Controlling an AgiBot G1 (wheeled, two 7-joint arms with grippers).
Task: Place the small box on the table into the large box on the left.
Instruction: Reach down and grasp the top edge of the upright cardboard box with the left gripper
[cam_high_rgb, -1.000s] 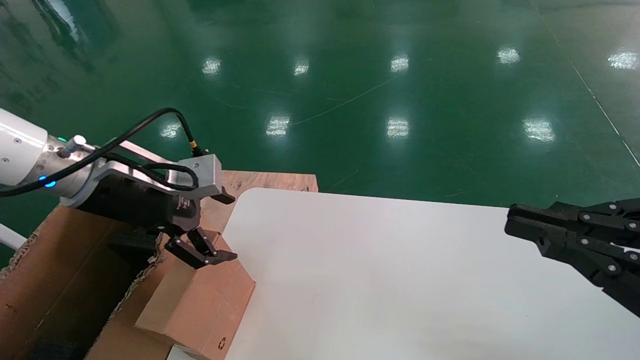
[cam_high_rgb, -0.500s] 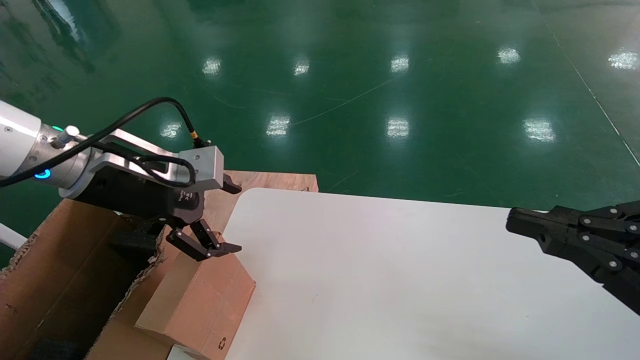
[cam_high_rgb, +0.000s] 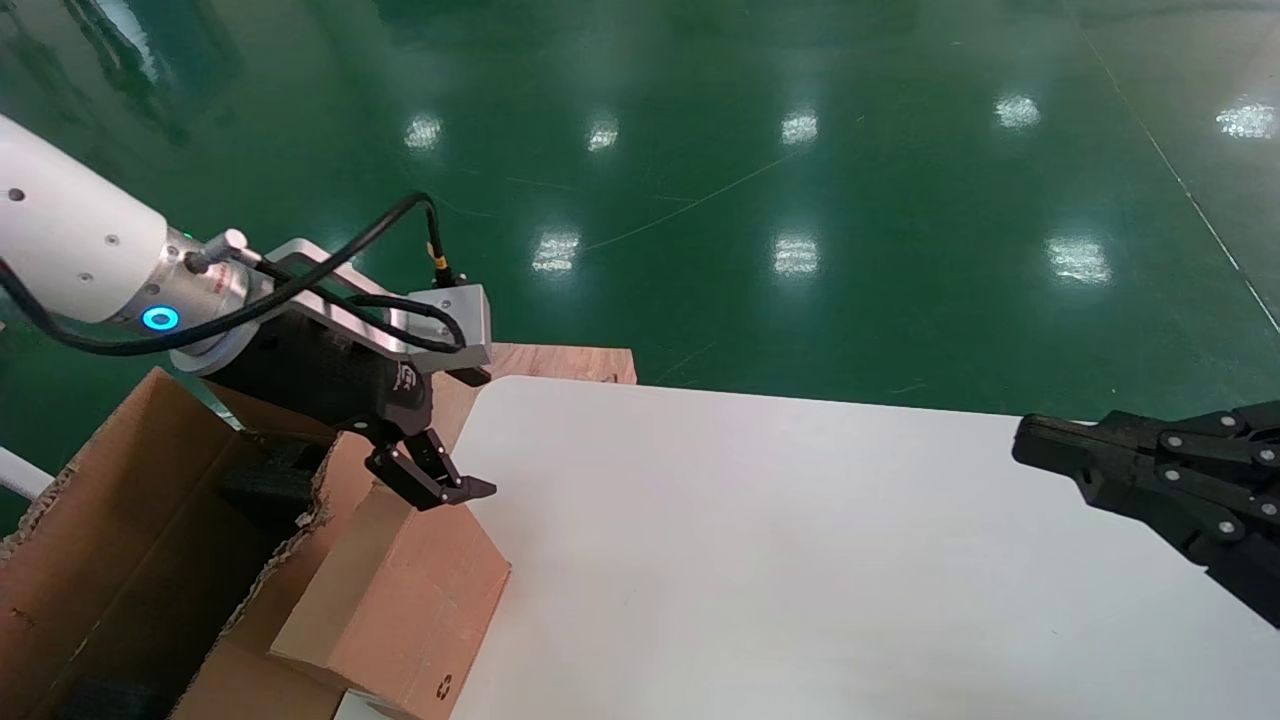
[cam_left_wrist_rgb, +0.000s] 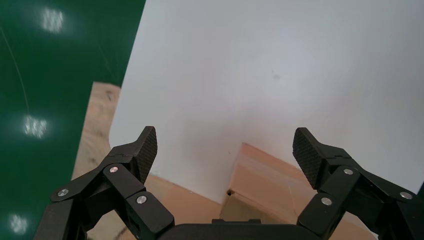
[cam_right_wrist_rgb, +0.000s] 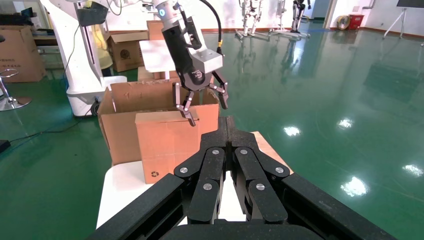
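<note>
My left gripper (cam_high_rgb: 440, 480) hangs spread wide above the small box (cam_high_rgb: 400, 600), holding nothing. That box stands on the table (cam_high_rgb: 800, 560) edge, against the large box (cam_high_rgb: 110, 540). My right gripper (cam_high_rgb: 1030, 447) hovers pressed together over the table's right side.

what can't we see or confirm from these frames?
- Large box floor: head view, cut by the frame edge and dark inside.
- Small box base and seating on the table: cut by the frame in head view, partly hidden by the right gripper in right wrist view.
- Small box in left wrist view: partly behind the open left gripper.
</note>
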